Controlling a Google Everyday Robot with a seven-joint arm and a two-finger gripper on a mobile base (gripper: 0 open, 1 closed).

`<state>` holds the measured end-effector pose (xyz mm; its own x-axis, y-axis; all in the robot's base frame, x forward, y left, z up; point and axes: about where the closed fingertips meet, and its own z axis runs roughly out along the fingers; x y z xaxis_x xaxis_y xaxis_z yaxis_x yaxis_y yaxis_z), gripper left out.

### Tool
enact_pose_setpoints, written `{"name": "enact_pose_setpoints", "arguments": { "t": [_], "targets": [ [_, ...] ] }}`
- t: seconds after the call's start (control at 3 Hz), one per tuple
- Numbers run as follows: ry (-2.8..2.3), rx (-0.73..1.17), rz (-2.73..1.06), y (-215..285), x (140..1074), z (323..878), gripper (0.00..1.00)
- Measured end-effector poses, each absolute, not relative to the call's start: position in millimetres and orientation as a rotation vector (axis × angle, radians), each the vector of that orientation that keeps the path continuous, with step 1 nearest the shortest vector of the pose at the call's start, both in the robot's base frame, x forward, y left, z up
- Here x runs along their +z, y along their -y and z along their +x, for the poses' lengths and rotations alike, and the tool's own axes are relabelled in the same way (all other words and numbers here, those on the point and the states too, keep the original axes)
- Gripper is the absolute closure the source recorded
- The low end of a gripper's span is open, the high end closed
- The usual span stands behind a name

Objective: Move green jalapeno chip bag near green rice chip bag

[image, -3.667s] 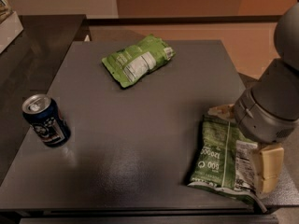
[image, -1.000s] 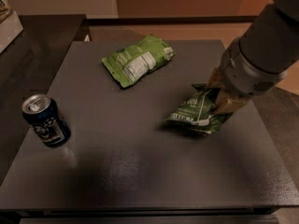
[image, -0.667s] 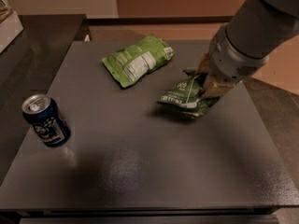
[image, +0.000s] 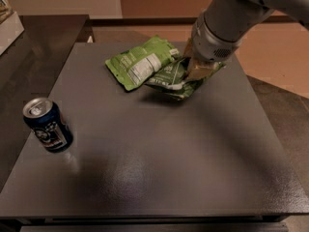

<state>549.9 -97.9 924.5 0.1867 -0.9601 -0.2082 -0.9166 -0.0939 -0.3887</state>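
Note:
The green rice chip bag [image: 140, 63], lime green with a pale label patch, lies at the back middle of the dark table [image: 145, 158]. The green jalapeno chip bag [image: 173, 79], darker green with white print, hangs from my gripper [image: 198, 70] just above the table, its left edge touching or overlapping the rice bag's right side. My gripper is shut on the jalapeno bag's right end. The arm comes in from the upper right and hides part of that bag.
A blue soda can [image: 47, 124] stands upright near the table's left edge. A darker counter [image: 34, 47] adjoins the table on the left. The floor [image: 275, 62] lies beyond the right edge.
My gripper has carried the jalapeno bag from the front right corner up and left across the table to the rice bag's side. The rice bag and can have not moved.

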Motion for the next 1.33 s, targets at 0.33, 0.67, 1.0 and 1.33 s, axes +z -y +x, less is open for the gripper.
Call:
{"name": "enact_pose_setpoints", "arguments": {
  "t": [0.33,0.67,1.0,1.33],
  "targets": [
    [-1.757,-0.147,-2.023,86,919,574,0.81],
    [-1.767,-0.146,-2.002,78,918,591,0.59],
    [-1.775,-0.140,-1.983,72,912,606,0.36],
    [-1.773,-0.139,-1.986,71,912,606,0.12]
  ]
}}
